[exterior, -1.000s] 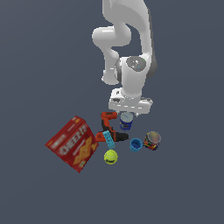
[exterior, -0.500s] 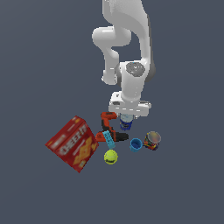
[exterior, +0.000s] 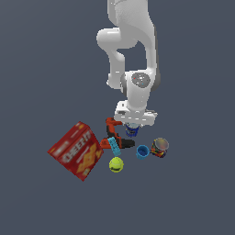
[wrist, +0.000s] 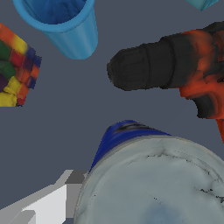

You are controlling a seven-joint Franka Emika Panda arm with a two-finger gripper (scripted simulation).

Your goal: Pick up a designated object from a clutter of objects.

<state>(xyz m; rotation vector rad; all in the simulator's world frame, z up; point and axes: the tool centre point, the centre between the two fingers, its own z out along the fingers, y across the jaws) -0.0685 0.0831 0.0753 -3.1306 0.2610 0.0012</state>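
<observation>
In the exterior view the white Panda arm reached straight down over the clutter, and its pincer (exterior: 132, 127) sat directly above the small dark blue cylindrical can with a silver-grey top (exterior: 131, 131), though most of the can's blue side showed beneath the white hand. The can stood among the other items, just beside the orange-and-black power drill (exterior: 115, 134) on the exterior view's left. In the wrist view the can (wrist: 148, 183) filled much of the picture: its pale, cracked grey top lay very close to the camera, with a strip of blue wall and faint label marks showing along its edge. One white and grey finger (wrist: 48, 201) lay right alongside the can's rim; the other finger was out of sight, so whether the pincer was spread or clamped on the can could not be told, nor whether the finger touched it. The drill's black chuck and orange body (wrist: 175, 70) lay near the can on the dark grey floor (wrist: 65, 113). A light-blue plastic cup (exterior: 142, 152) stood a little apart from the can, next to a multicoloured can with a grey top (exterior: 159, 146) on the exterior view's right. A blue block (exterior: 114, 147) lay against the drill, a yellow-green ball (exterior: 116, 164) sat just below it, and a large red cracker box (exterior: 76, 150) lay tilted towards the exterior view's left.
</observation>
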